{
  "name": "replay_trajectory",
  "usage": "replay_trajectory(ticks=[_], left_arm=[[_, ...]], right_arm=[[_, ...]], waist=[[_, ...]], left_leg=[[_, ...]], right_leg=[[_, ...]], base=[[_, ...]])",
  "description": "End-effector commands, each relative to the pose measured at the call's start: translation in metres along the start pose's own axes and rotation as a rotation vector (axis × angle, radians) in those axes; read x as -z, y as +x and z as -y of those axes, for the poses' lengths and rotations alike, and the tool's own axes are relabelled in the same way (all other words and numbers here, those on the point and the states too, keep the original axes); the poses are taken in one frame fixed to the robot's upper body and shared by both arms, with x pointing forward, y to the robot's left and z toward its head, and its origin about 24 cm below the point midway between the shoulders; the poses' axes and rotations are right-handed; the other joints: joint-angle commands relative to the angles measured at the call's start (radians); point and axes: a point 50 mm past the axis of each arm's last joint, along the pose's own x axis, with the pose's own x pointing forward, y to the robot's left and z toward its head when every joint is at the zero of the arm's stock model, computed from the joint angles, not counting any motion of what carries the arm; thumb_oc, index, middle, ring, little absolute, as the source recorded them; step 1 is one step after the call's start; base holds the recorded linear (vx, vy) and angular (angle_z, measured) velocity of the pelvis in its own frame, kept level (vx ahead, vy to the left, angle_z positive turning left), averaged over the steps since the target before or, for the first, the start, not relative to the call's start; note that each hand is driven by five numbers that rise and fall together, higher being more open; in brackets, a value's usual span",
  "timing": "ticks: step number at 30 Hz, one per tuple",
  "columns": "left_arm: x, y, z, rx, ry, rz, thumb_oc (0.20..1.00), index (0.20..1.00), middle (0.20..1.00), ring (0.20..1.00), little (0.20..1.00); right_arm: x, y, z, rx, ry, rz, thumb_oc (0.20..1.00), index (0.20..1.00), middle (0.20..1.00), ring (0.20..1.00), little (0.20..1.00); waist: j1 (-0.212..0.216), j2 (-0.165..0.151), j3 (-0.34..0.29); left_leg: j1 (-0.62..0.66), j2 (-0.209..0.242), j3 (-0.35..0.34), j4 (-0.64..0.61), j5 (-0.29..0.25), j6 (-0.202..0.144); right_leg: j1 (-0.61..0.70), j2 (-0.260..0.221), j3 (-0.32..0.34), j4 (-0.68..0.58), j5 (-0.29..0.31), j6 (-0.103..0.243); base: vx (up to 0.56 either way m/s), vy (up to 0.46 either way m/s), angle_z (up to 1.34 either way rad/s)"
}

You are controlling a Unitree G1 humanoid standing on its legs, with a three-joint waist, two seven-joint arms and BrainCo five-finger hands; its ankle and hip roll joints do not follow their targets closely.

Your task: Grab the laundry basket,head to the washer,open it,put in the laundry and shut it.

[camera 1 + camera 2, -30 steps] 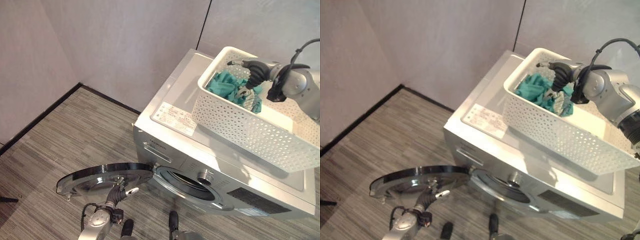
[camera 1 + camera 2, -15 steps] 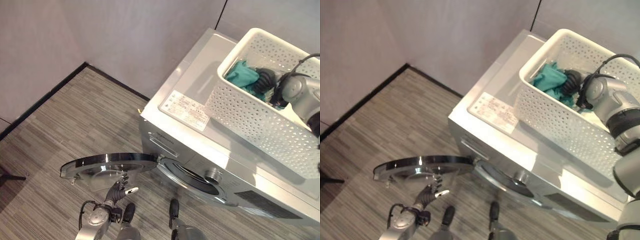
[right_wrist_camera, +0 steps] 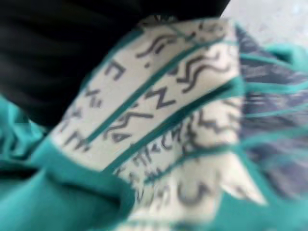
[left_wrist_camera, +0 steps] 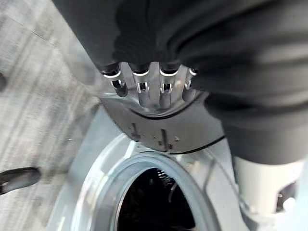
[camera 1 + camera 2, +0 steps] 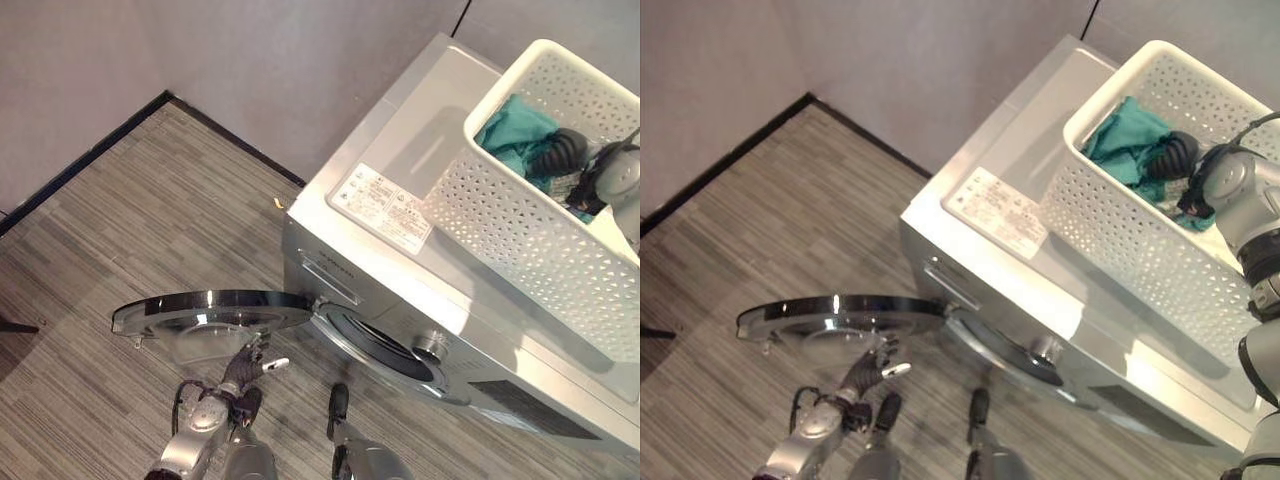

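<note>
A white perforated laundry basket [image 5: 520,240] stands on top of the silver washer [image 5: 400,250]. Teal laundry [image 5: 515,130] lies in its far end. My right hand [image 5: 1170,155] is down in that laundry, only its dark cover showing, its fingers buried. Close up, the right wrist view has a white and teal patterned cloth [image 3: 163,120]. The washer's round door [image 5: 210,312] is swung wide open to the left, and the dark drum opening [image 4: 154,202] is exposed. My left hand [image 5: 250,365] is just below the door's edge, fingers [image 4: 144,86] straight, holding nothing.
Grey walls meet in a corner at the far left, with black skirting [image 5: 90,155] along the striped grey floor. The washer top carries a white label [image 5: 385,205] beside the basket. A round knob [image 5: 430,347] sits on the front panel, right of the opening.
The camera has shifted, so the whole scene moved. My right hand has sunk from above the basket's rim down into the teal laundry. The left hand stays under the open door.
</note>
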Motion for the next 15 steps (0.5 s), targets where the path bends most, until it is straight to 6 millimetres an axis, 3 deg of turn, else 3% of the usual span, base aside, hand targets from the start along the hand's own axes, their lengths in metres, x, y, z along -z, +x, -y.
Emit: replay_trajectory(ticks=[1, 3, 5, 6, 7, 11, 15], left_arm=[[-0.017, 0.006, 0.000, -0.002, -0.017, 0.078, 1.000, 1.000, 1.000, 1.000, 1.000], [-0.017, 0.006, -0.001, -0.009, -0.013, 0.076, 1.000, 1.000, 1.000, 1.000, 1.000], [-0.012, 0.003, -0.005, -0.023, -0.021, 0.063, 1.000, 1.000, 1.000, 1.000, 1.000], [-0.009, 0.000, -0.009, -0.031, -0.021, 0.053, 1.000, 1.000, 1.000, 1.000, 1.000], [-0.009, 0.000, -0.009, -0.031, -0.020, 0.053, 1.000, 1.000, 1.000, 1.000, 1.000], [-0.001, -0.005, -0.014, -0.045, -0.016, 0.027, 1.000, 1.000, 1.000, 1.000, 1.000], [0.000, -0.005, -0.015, -0.063, -0.006, 0.020, 1.000, 1.000, 1.000, 1.000, 1.000]], right_arm=[[-0.007, 0.005, -0.007, 0.082, 0.154, 0.049, 0.200, 0.200, 0.200, 0.200, 0.200], [-0.008, 0.002, 0.005, 0.143, 0.225, 0.073, 0.200, 0.200, 0.200, 0.200, 0.200], [-0.016, -0.011, 0.034, 0.267, 0.353, 0.185, 0.200, 0.200, 0.200, 0.200, 0.200], [-0.023, -0.022, 0.057, 0.347, 0.420, 0.267, 0.200, 0.200, 0.200, 0.200, 0.200], [-0.023, -0.023, 0.057, 0.347, 0.421, 0.266, 0.200, 0.200, 0.200, 0.200, 0.200], [-0.031, -0.058, 0.104, 0.571, 0.617, 0.470, 0.200, 0.200, 0.200, 0.200, 0.200], [-0.034, -0.077, 0.129, 0.746, 0.686, 0.529, 0.200, 0.200, 0.200, 0.200, 0.200]], waist=[[0.013, 0.022, 0.049], [0.010, 0.022, 0.042], [0.001, 0.024, 0.021], [-0.005, 0.024, 0.002], [-0.004, 0.024, 0.003], [-0.018, 0.032, -0.048], [-0.026, 0.036, -0.081]], left_leg=[[0.112, 0.041, 0.047, -0.011, -0.014, 0.023], [0.122, 0.040, 0.049, -0.011, -0.022, 0.025], [0.151, 0.038, 0.053, -0.011, -0.041, 0.031], [0.169, 0.038, 0.056, -0.011, -0.049, 0.033], [0.171, 0.038, 0.056, -0.011, -0.050, 0.033], [0.224, 0.029, 0.057, -0.011, -0.079, 0.045], [0.252, 0.016, 0.058, -0.011, -0.095, 0.056]], right_leg=[[0.000, -0.103, 0.088, 0.120, -0.114, 0.109], [0.008, -0.104, 0.091, 0.124, -0.116, 0.109], [0.029, -0.106, 0.096, 0.133, -0.127, 0.112], [0.044, -0.110, 0.097, 0.136, -0.132, 0.114], [0.046, -0.110, 0.097, 0.136, -0.132, 0.114], [0.093, -0.119, 0.098, 0.147, -0.146, 0.120], [0.119, -0.130, 0.100, 0.153, -0.151, 0.125]], base=[[0.02, 0.021, -0.05], [0.03, 0.025, -0.04], [0.09, 0.040, -0.06], [0.08, 0.027, -0.09], [0.08, 0.028, -0.07], [0.07, 0.046, -0.05], [0.03, 0.060, 0.01]])
